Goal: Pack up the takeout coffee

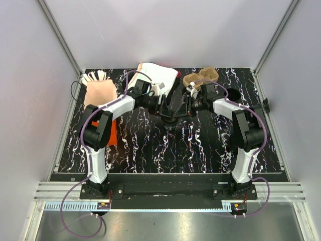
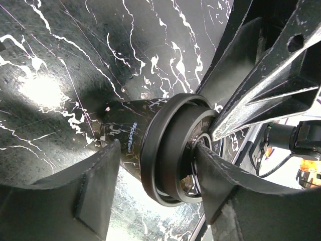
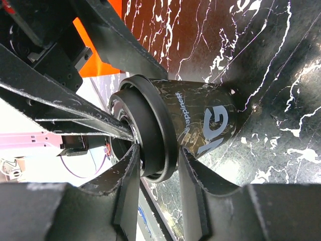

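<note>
Left pincer and right pincer, both part-open, flank the upright black lidded disposable cup from opposite sides; grip unclear.

Open marble table lies across the lower middle of the top view, between the arm bases. At centre the left gripper and right gripper flank the takeout coffee, blocking both its sides. Along the upper edge stand a black cup, a white bag and a cardboard tray. An orange object lies at left.
</note>
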`<state>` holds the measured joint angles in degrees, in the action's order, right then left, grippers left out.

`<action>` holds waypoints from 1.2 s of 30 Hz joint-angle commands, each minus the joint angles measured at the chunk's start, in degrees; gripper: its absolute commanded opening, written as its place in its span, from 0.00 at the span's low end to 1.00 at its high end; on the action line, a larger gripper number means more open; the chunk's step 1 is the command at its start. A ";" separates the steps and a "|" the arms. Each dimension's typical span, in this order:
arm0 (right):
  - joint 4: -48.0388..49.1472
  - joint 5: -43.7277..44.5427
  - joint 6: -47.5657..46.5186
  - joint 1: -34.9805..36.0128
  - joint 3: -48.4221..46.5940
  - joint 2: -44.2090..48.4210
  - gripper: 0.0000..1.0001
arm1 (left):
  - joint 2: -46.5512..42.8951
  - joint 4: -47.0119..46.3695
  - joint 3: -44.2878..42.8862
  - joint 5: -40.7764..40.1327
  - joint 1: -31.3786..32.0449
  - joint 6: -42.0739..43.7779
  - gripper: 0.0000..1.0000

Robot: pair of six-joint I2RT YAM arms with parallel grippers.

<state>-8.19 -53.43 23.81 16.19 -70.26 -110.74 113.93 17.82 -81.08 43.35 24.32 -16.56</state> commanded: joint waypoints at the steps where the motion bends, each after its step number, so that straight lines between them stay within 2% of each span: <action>1: 0.71 1.13 -0.96 1.74 0.30 1.05 0.31 | -0.46 -1.12 1.45 -1.00 0.82 0.21 0.68; 5: 0.19 1.31 -1.49 1.75 -0.14 1.14 0.28 | -1.60 -3.23 1.54 1.99 0.65 -0.84 0.78; 9: -0.43 1.40 -1.75 1.74 -0.41 1.23 0.26 | -2.04 -5.60 1.80 4.54 0.56 -2.77 0.81; 17: -1.30 1.40 -2.45 1.74 -1.02 1.75 0.23 | -2.40 -8.86 2.15 7.27 -0.41 -5.33 0.82; 36: -5.17 2.45 -5.79 1.39 -3.04 3.51 0.20 | -5.21 -9.04 0.92 9.82 -3.57 -5.59 0.83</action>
<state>-11.68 -53.06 20.84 17.26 -71.07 -109.65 112.77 11.07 -79.22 50.13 21.85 -22.09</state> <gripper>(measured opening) 0.334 0.824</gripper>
